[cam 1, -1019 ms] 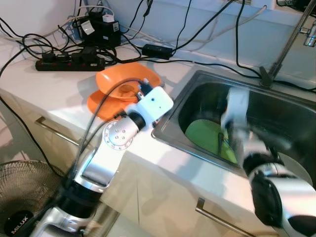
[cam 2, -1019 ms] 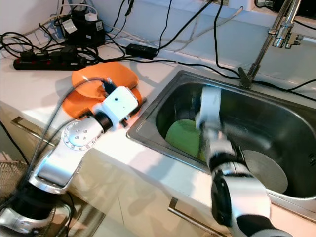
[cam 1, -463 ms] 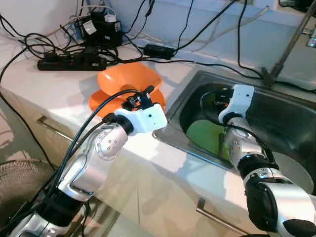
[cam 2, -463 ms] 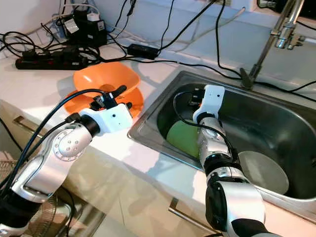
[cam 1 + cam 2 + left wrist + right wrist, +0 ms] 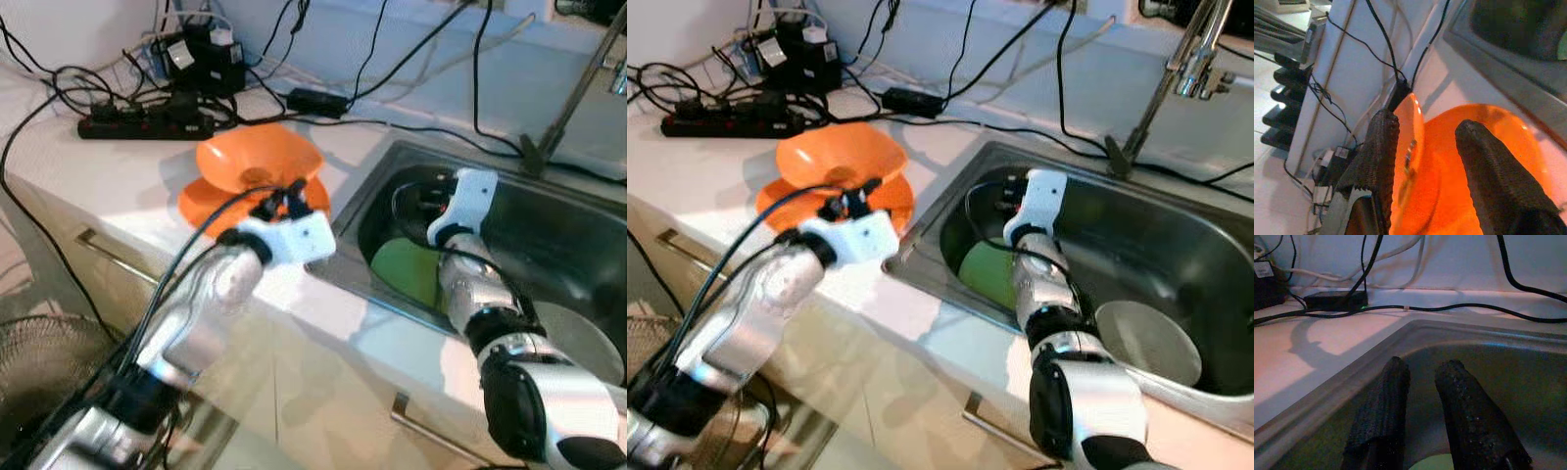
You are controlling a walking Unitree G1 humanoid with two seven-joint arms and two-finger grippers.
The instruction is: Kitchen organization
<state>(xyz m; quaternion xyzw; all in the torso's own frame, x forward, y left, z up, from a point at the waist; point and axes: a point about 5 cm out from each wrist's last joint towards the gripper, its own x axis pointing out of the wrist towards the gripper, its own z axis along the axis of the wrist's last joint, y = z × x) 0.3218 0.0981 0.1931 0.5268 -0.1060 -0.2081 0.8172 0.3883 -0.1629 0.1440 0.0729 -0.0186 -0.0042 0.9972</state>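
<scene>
From the left eye, the left arm has drawn back toward the counter's front edge since half a second ago and is blurred, while its gripper (image 5: 286,201) hangs at the near rim of the orange bowl (image 5: 257,162), which sits on an orange plate (image 5: 211,203) exactly where it sat before. The right gripper (image 5: 431,196) has hardly shifted, held level over the steel sink (image 5: 578,211) above a green plate (image 5: 404,269) that leans against the sink's left wall. A pale round plate (image 5: 578,338) lies flat on the sink floor to the right. The right eye gives the same layout and adds the chrome tap (image 5: 1176,78) behind the sink and a black power strip (image 5: 725,123) amid tangled cables on the smooth white counter (image 5: 950,137). The left wrist camera looks along two black, coarse-textured fingers (image 5: 1378,161) spread apart, with the glossy bowl's rim (image 5: 1410,147) rising between them and the plate beneath. The right wrist camera shows its two textured fingers (image 5: 1383,406) parted by a narrow gap and holding nothing, pointing at the brushed sink wall, with a sliver of the green plate (image 5: 1437,463) below them and a black adapter (image 5: 1334,299) on the counter beyond.
</scene>
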